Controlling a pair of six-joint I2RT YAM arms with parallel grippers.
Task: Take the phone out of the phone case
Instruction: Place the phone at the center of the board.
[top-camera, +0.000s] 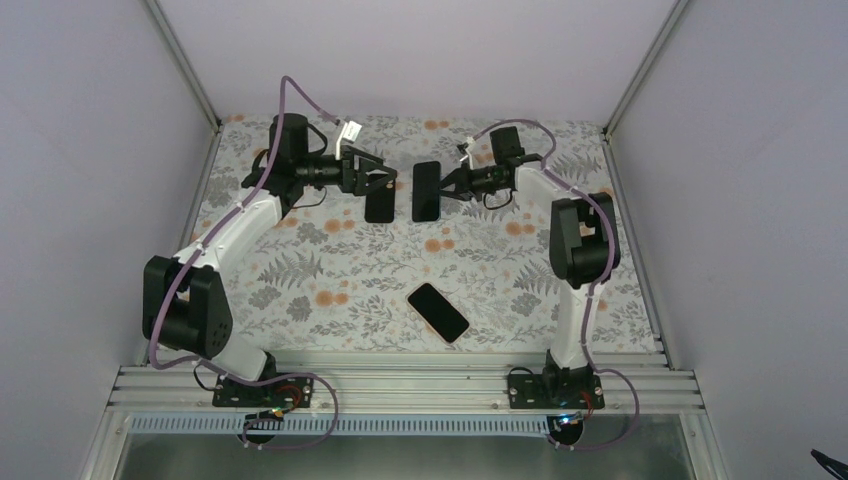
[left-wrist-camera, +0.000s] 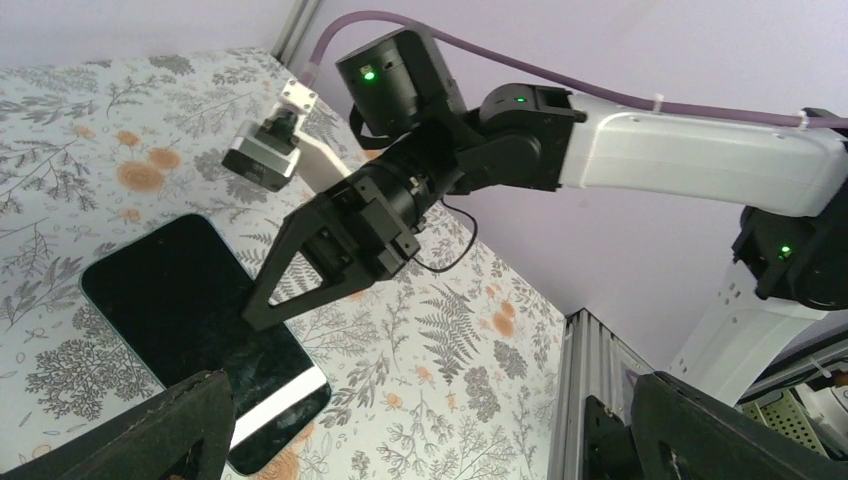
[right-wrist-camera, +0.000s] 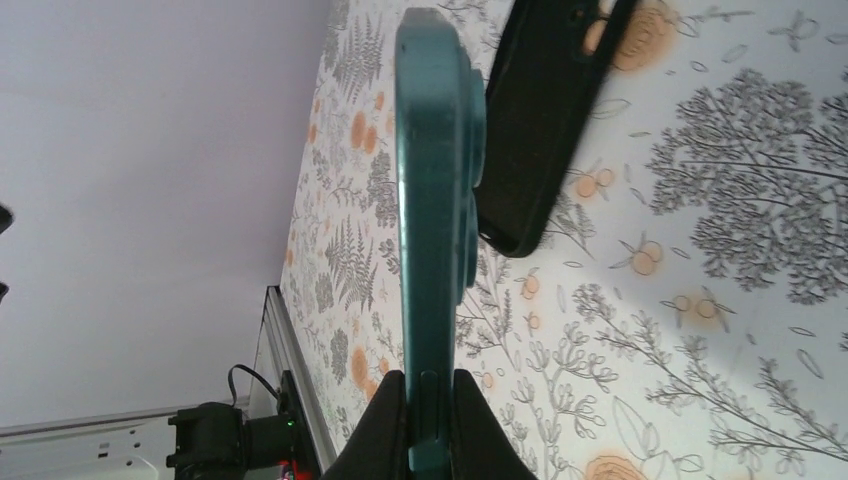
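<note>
My right gripper (top-camera: 441, 187) is shut on the edge of a teal phone (top-camera: 425, 191) with a black screen and holds it bare above the table, screen up. In the right wrist view the phone (right-wrist-camera: 432, 190) stands edge-on between my fingers (right-wrist-camera: 428, 405). The empty black case (top-camera: 379, 207) lies flat on the floral mat just left of the phone, and also shows in the right wrist view (right-wrist-camera: 550, 120). My left gripper (top-camera: 383, 180) is wide open and empty above the case's far end. The left wrist view shows its fingers (left-wrist-camera: 170, 430) apart and the held phone (left-wrist-camera: 180, 310).
A second phone (top-camera: 437, 312) with a black screen and pale edge lies flat on the mat near the front middle. Metal frame rails (top-camera: 400, 385) run along the near edge. Enclosure walls and corner posts (top-camera: 630, 90) bound the back and sides.
</note>
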